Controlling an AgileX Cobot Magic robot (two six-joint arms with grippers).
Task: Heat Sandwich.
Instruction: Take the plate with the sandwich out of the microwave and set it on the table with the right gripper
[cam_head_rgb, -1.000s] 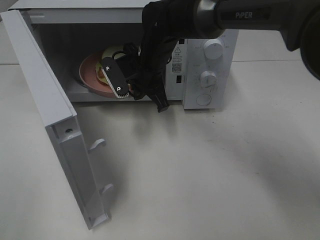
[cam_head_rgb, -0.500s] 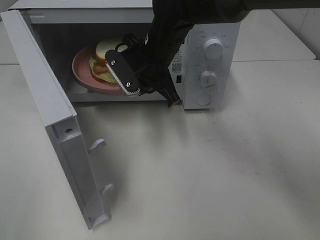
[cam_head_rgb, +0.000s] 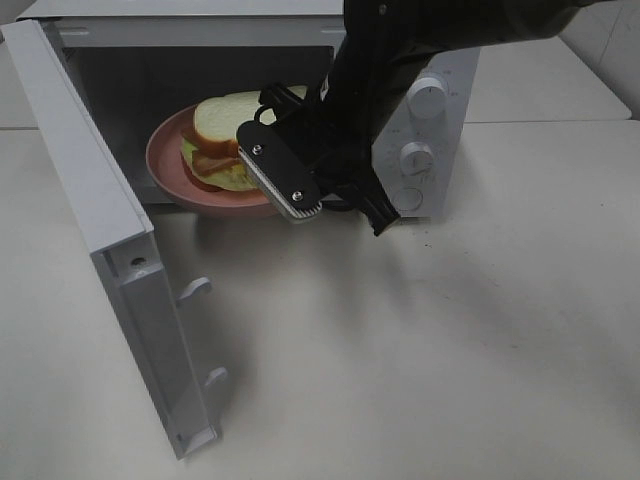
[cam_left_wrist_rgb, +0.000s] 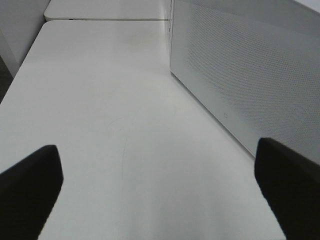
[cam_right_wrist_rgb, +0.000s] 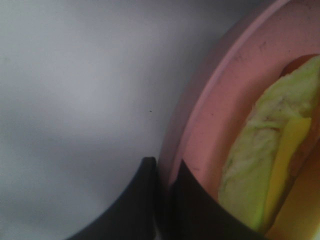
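The right gripper (cam_right_wrist_rgb: 162, 172) pinches the pink plate's (cam_head_rgb: 165, 160) rim; the sandwich (cam_head_rgb: 225, 140) sits on it, at the oven's (cam_head_rgb: 440, 120) open front. The left gripper (cam_left_wrist_rgb: 160, 187) gapes wide, holding nothing.

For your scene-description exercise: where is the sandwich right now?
In the exterior high view the sandwich lies on the pink plate at the open microwave's mouth, left of the right gripper clamping the plate's rim.

A round pink plate (cam_head_rgb: 165, 160) is pinched at its rim between the black right gripper's (cam_right_wrist_rgb: 161, 172) jaws. On it lies the sandwich (cam_head_rgb: 225, 140), white bread with brown crust and yellow-green filling. The boxy microwave (cam_head_rgb: 445, 120) behind the jaws is white, with white knobs (cam_head_rgb: 427, 97). The table (cam_head_rgb: 450, 340) is pale grey-white. The left gripper's fingers (cam_left_wrist_rgb: 30, 192) are black too.
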